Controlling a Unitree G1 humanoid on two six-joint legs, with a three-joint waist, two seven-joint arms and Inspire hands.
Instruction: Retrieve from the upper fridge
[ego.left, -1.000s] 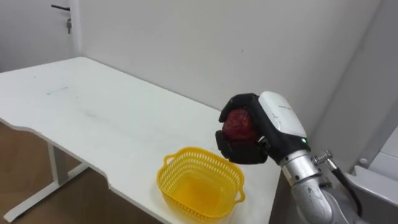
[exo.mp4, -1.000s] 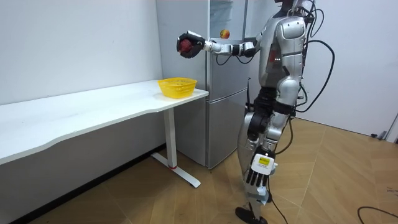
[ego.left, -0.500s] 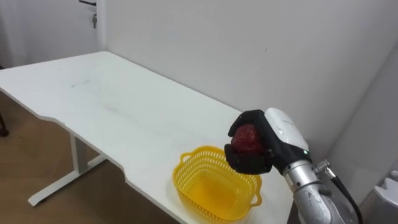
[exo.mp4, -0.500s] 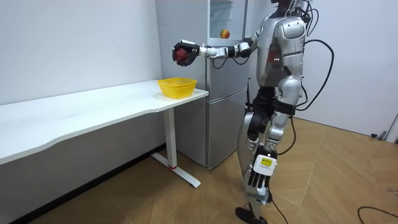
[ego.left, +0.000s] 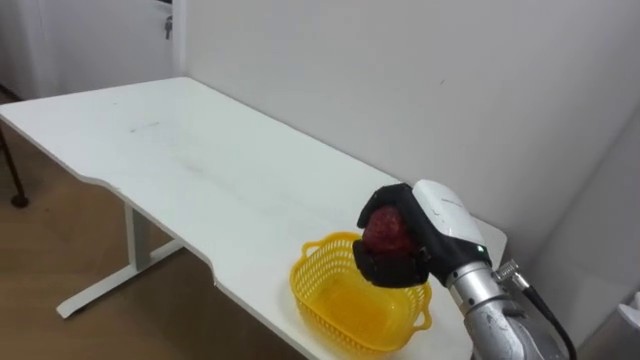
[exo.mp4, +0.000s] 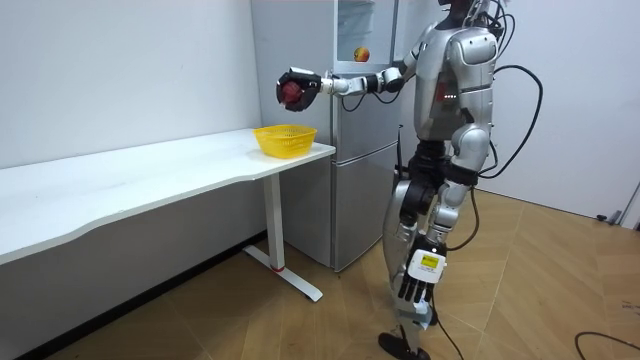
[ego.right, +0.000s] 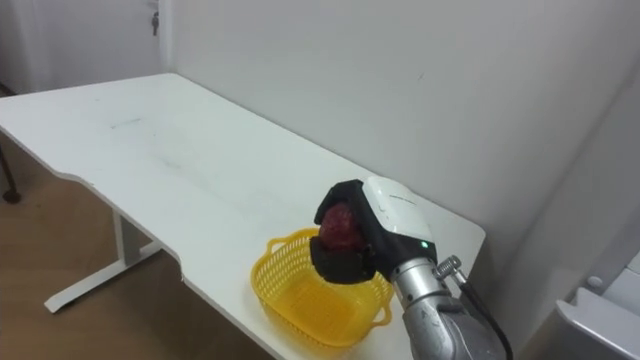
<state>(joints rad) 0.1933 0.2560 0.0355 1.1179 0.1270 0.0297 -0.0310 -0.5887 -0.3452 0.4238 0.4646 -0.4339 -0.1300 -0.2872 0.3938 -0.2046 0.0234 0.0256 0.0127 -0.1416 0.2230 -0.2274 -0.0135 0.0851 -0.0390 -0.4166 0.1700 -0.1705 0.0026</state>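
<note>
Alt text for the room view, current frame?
A humanoid robot stands beside a fridge, its right hand shut on a red fruit above a yellow basket at the end of a white table. Its left hand hangs by its leg; an orange fruit shows in the upper fridge.

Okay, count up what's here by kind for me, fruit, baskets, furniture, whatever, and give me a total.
Fruit: 2 (red fruit in the right hand; orange fruit in the fridge)
Yellow basket: 1
White table: 1
Fridge: 1
Total: 5
</note>
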